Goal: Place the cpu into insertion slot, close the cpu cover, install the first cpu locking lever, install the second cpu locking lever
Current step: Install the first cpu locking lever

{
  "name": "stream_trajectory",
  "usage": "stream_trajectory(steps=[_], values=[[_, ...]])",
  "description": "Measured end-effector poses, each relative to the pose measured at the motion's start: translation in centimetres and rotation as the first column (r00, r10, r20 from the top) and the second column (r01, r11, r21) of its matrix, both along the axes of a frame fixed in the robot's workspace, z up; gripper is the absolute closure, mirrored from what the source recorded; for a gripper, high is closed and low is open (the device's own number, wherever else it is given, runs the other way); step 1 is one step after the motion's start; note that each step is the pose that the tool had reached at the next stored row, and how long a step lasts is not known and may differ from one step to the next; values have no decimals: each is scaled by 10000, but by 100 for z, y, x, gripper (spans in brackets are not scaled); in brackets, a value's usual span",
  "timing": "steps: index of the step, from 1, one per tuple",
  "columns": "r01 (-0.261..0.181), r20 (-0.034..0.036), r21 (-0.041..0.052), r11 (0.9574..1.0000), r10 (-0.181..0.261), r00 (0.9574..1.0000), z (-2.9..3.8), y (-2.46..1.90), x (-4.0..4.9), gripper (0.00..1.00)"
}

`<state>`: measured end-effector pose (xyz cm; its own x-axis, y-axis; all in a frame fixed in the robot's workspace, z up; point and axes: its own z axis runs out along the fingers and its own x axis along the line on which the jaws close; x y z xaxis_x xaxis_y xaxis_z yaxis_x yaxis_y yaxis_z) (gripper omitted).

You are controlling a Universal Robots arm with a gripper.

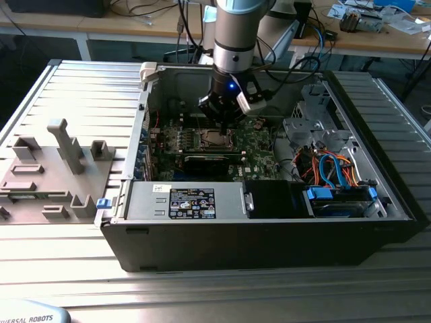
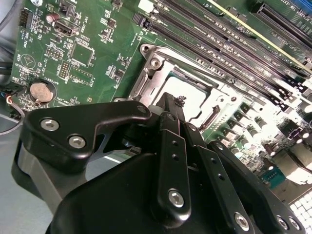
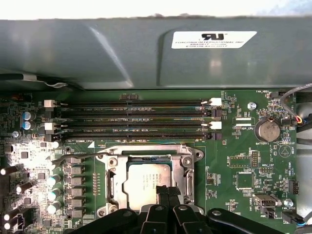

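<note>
First wrist view: gripper (image 3: 168, 191) jaws drawn narrow together, tips over the cpu (image 3: 146, 179), seated flat in the insertion slot (image 3: 113, 181); cover state unclear.

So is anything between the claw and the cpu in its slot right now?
Nothing visible. The claw hangs directly over the cpu, which sits in the insertion slot with the cpu cover framing it; the silver top is exposed beneath the fingertips.

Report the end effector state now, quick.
End effector: shut, fingertips together and holding nothing visible, just over the cpu seated under the closed cpu cover.
</note>
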<state>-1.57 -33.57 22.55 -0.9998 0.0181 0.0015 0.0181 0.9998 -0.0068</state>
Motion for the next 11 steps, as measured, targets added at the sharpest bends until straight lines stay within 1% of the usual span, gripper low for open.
stream_trajectory(steps=[11], values=[[-1,0,0,10000,1,10000,0,0,-32,89]])
